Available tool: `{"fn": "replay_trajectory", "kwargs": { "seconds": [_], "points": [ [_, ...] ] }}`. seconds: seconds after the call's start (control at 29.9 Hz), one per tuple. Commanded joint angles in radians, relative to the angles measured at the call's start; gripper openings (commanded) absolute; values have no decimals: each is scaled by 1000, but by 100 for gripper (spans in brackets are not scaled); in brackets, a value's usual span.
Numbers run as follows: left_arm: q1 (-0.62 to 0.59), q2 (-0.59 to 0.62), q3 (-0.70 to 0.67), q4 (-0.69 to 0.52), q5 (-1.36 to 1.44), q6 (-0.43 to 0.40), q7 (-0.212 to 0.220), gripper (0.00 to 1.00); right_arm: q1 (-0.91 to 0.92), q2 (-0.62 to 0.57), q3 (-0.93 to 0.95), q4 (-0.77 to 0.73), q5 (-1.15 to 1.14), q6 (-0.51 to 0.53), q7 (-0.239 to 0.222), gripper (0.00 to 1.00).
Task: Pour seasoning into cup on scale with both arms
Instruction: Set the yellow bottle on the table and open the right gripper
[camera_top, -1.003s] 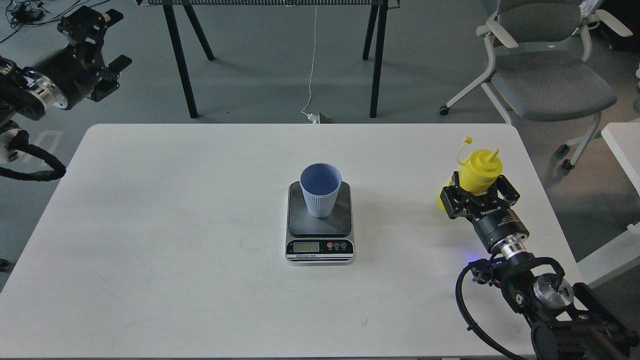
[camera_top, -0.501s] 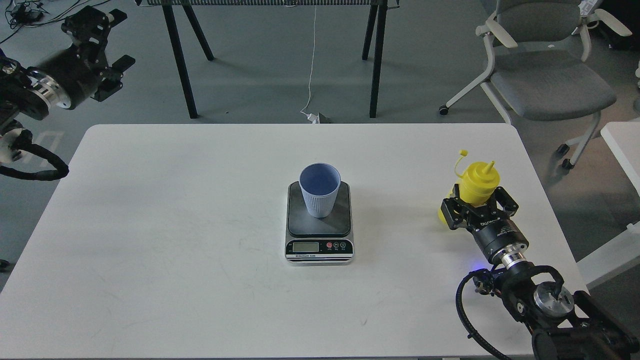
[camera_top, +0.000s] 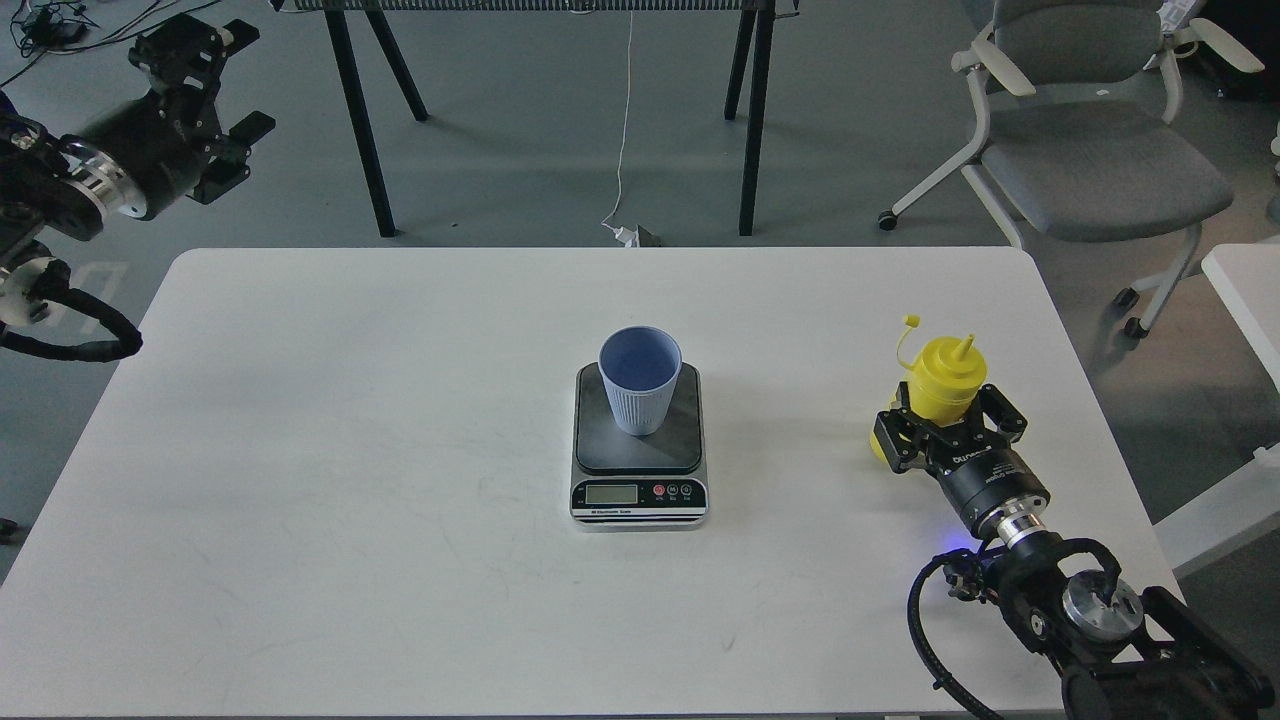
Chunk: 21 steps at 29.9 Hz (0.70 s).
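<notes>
Head view. The cup (camera_top: 640, 392), pale blue ribbed plastic with a tapered body and no handle, stood upright on the scale (camera_top: 639, 448), at about the middle of its dark grey rounded-square platform. The scale's silver front carried an LCD and round buttons; it sat at mid-tabletop (camera_top: 350, 480), a matte white surface with rounded corners and faint scuffs.

The seasoning bottle (camera_top: 942, 378), smooth yellow plastic with a pointed nozzle and a small tethered cap looping off to its left, stood upright near the right edge, well apart from the scale. The right gripper (camera_top: 947, 424) had its jaws set on either side of the bottle's body; grip appeared closed on it.

The left gripper (camera_top: 205, 105) hung off the tabletop at upper left, above the grey floor, jaws spread apart, holding nothing.
</notes>
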Motion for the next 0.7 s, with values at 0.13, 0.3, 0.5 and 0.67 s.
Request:
{"fn": "replay_trajectory", "kwargs": {
  "seconds": [0.13, 0.3, 0.5, 0.67],
  "points": [
    [-3, 1, 0, 0, -2, 0, 0, 99, 0, 0, 0, 6, -29, 0, 0, 55],
    [-3, -1, 0, 0, 0, 0, 0, 99, 0, 0, 0, 9, -32, 0, 0, 66],
    [-3, -5, 0, 0, -2, 0, 0, 99, -3, -2, -2, 18, -32, 0, 0, 81],
    [-4, -5, 0, 0, -2, 0, 0, 99, -20, -7, -2, 41, -32, 0, -1, 96]
  ]
}}
